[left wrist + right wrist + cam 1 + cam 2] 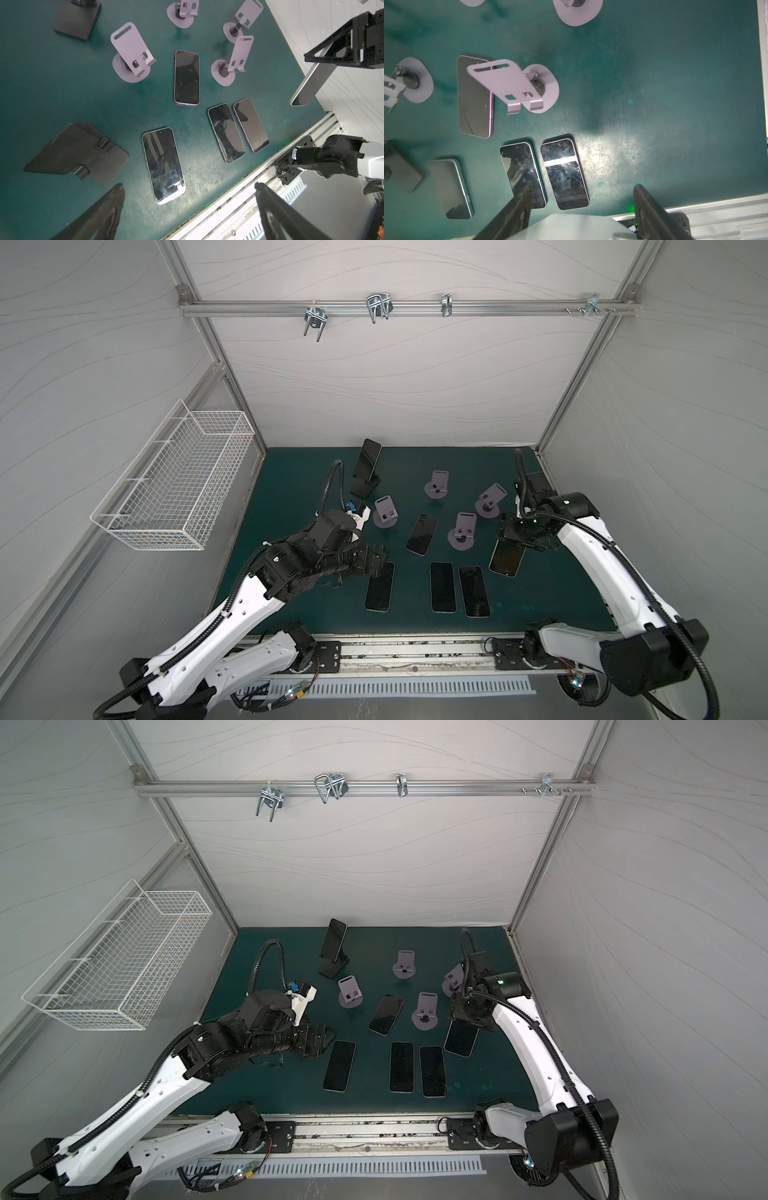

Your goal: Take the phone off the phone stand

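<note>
A dark phone (368, 458) (333, 936) leans upright on a black phone stand (366, 488) (332, 969) at the back left of the green mat. My right gripper (513, 537) (467, 1017) (582, 185) is shut on another phone (507, 560) (460, 1040) (307, 83) (571, 226), which hangs tilted above the mat's right side, clear of every stand. My left gripper (380, 558) (324, 1040) (190, 185) is open and empty. It hovers over the near end of a phone lying flat (380, 587) (164, 164).
Several empty purple stands (384, 512) (463, 529) sit mid-mat, with several phones lying flat (422, 534) (442, 587) among and in front of them. An empty black phone stand lies beside the left gripper. A white wire basket (178, 485) hangs on the left wall.
</note>
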Controlling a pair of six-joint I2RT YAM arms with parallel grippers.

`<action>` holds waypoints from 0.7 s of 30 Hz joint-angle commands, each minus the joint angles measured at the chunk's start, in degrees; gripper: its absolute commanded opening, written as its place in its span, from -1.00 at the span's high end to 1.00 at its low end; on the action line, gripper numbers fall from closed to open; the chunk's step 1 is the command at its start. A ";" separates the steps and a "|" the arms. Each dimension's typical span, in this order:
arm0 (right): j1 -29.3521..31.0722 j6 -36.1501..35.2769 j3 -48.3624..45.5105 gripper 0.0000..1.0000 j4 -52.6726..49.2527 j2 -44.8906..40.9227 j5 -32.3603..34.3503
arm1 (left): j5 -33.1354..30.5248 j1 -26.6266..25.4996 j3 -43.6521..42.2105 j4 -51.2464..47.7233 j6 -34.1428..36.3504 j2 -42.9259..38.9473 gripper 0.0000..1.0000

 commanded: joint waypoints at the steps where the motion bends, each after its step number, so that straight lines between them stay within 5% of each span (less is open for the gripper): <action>1: -1.92 -0.60 -1.00 -0.20 3.30 -0.03 -2.03 | 0.54 -0.29 1.23 -0.29 -2.06 -0.48 -0.98; 21: -7.07 -3.34 -5.62 -0.19 9.78 8.13 -1.21 | -0.85 -0.50 1.29 -0.73 -3.64 1.97 -0.97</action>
